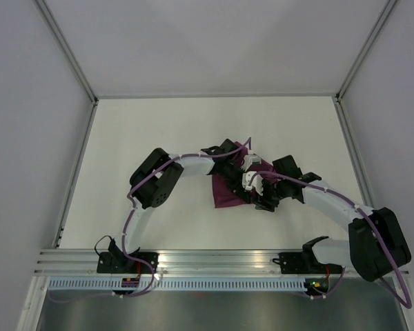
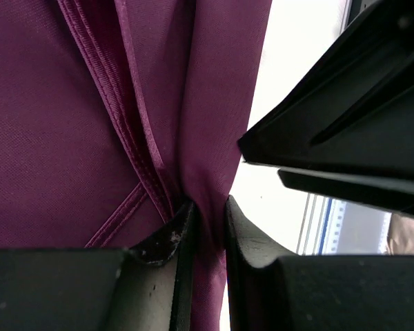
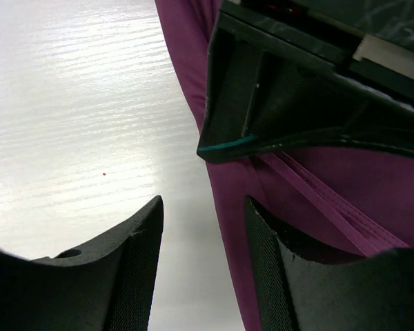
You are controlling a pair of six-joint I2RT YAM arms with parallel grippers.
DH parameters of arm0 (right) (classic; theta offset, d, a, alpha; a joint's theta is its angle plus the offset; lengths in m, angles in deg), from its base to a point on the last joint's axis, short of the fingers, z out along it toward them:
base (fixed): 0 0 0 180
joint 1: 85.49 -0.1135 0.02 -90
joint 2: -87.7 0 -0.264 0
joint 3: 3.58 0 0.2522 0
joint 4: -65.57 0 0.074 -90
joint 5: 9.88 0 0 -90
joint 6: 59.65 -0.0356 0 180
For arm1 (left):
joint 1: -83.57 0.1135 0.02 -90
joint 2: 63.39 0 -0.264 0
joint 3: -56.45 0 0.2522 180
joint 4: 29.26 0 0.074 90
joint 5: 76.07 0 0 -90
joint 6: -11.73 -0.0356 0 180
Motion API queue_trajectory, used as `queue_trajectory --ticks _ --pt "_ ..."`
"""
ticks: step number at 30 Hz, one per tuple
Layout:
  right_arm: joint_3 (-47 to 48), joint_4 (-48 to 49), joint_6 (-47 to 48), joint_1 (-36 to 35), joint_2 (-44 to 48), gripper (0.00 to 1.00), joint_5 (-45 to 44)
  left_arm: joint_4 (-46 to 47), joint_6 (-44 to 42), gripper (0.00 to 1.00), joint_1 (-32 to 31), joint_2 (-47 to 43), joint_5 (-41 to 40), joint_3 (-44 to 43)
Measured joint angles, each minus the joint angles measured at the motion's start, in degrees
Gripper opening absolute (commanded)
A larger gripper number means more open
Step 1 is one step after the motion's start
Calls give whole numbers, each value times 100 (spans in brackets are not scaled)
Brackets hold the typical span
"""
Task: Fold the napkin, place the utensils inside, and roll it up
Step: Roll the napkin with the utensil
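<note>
The purple-maroon napkin [image 1: 225,189] lies bunched in the middle of the white table, one corner lifted. My left gripper [image 1: 241,160] is shut on a hemmed fold of the napkin [image 2: 69,138], and cloth fills the narrow gap at the left gripper [image 2: 208,231]. My right gripper [image 1: 259,185] is close beside it. In the right wrist view the right gripper [image 3: 203,231] stands open over bare table. The napkin's edge [image 3: 241,186] runs down just inside its right finger [image 3: 276,262]. The left gripper's black body [image 3: 297,96] hangs right above. No utensils are in view.
White panel walls enclose the table [image 1: 159,131] on three sides. An aluminium rail [image 1: 214,261] with both arm bases runs along the near edge. The two wrists crowd each other, with the right gripper's black housing [image 2: 345,117] filling the right of the left wrist view.
</note>
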Motion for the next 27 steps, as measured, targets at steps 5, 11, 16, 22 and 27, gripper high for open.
queue_trajectory --ticks 5,11,16,22,27 --pt "-162 367 -46 -365 -61 57 -280 -127 13 2 0 61 125 -55" --pt "-286 857 -142 -667 -323 53 -647 -173 26 2 31 107 260 -74" --pt "-348 1099 -179 -800 -481 43 -809 -247 28 2 50 120 313 -74" --pt "-350 1290 -249 -833 -595 19 -874 -319 63 9 76 153 446 -74" --pt "-192 1163 -229 -833 -752 9 -800 -363 76 39 125 149 461 -72"
